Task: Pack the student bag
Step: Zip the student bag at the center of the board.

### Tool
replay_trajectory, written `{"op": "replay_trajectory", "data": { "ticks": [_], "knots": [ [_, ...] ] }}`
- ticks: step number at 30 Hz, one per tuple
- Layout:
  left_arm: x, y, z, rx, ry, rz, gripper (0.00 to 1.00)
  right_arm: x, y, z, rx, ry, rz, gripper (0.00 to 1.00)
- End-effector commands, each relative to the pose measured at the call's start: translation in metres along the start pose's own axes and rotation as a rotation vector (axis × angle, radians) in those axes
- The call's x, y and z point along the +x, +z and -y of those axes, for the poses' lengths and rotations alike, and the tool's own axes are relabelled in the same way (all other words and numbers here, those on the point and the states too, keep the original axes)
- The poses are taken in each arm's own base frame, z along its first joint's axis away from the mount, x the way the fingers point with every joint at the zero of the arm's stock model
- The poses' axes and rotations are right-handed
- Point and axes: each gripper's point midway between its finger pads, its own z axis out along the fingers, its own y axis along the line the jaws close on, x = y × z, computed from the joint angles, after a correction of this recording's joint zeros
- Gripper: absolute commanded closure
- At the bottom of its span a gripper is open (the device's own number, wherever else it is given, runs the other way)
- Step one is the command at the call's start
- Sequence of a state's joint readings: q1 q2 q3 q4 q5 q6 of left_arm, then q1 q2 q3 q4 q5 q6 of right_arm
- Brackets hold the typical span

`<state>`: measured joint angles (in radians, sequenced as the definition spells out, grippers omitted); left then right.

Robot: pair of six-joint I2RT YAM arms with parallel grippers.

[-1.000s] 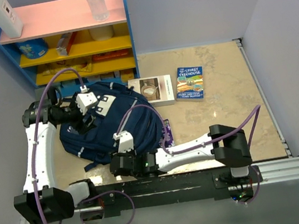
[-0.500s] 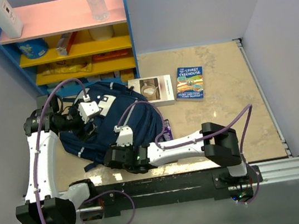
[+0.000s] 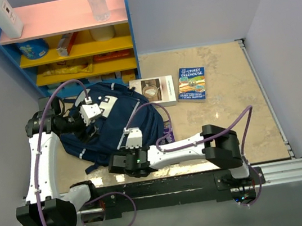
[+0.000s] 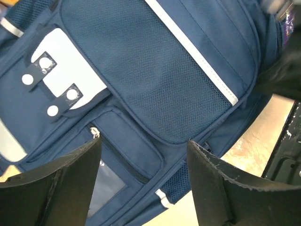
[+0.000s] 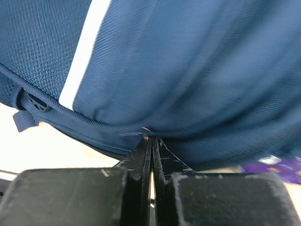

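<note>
The right arm stretches from the lower right of the top view across to the lower centre. There the right gripper (image 5: pixel 151 141) has its fingers pressed together, with only a hairline slit between them. Their tips sit against the near seam of the student bag (image 3: pixel 108 133). Whether any fabric is nipped between them cannot be told.

The bag lies on the beige marbled surface (image 3: pixel 225 113) at centre left of the top view, front panel up. A purple item (image 3: pixel 169 133) peeks out from under its right edge, too hidden to name.

The left arm rises along the left edge of the frame and bends inward over the bag. The left gripper (image 4: pixel 143 143) hangs above the front panel with its fingers spread wide and nothing between them. In its wrist view lie a mesh pocket (image 4: pixel 155 89) crossed by a light grey stripe (image 4: pixel 188 52), a white patch (image 4: pixel 70 70) with buckle marks at upper left, and a small zipped pocket (image 4: pixel 131 150).

Beyond the bag a white-covered book (image 3: pixel 152 91) lies touching its far right edge. A blue Treehouse book (image 3: pixel 192 83) lies just beside that one.

In the upper left stands a blue shelf unit (image 3: pixel 131 30) with yellow shelves. A clear bottle (image 3: pixel 96 2) stands on its pink top.
</note>
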<state>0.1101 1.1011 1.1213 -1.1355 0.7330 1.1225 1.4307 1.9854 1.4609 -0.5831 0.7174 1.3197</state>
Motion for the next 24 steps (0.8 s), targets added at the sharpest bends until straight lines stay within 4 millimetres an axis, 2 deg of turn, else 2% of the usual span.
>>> {"op": "replay_trajectory", "data": {
  "ticks": [1,3,5,6,7,10,12,15,22,24],
  "knots": [
    [-0.003,0.007,0.007,0.035,0.020,0.057,0.25,-0.037,-0.022,0.030,0.068,0.049,0.126,1.00],
    [0.003,0.011,0.016,0.072,0.045,0.059,0.26,-0.039,-0.025,0.041,0.095,0.042,0.137,1.00],
    [0.009,0.012,0.035,0.138,0.056,0.056,0.25,-0.042,-0.028,0.045,0.092,0.063,0.141,1.00],
    [0.015,0.016,0.046,0.190,0.142,0.069,0.23,-0.041,-0.027,0.048,0.094,0.063,0.144,1.00],
    [0.019,0.017,0.058,0.227,0.138,0.071,0.21,-0.042,-0.028,0.047,0.088,0.065,0.147,1.00],
    [0.030,0.023,0.075,0.246,0.241,0.091,0.14,-0.042,-0.028,0.045,0.076,0.064,0.143,1.00],
    [0.031,0.026,0.083,0.244,0.334,0.120,0.08,-0.040,-0.027,0.046,0.073,0.069,0.139,0.91],
    [0.026,0.028,0.086,0.250,0.382,0.162,0.05,-0.037,-0.026,0.048,0.063,0.084,0.133,0.90],
    [0.019,0.042,0.077,0.189,0.508,0.249,0.05,-0.040,-0.028,0.048,0.031,0.133,0.124,0.89],
    [0.022,0.049,0.080,0.197,0.511,0.258,0.06,-0.040,-0.027,0.049,0.022,0.148,0.112,0.89]
  ]
}}
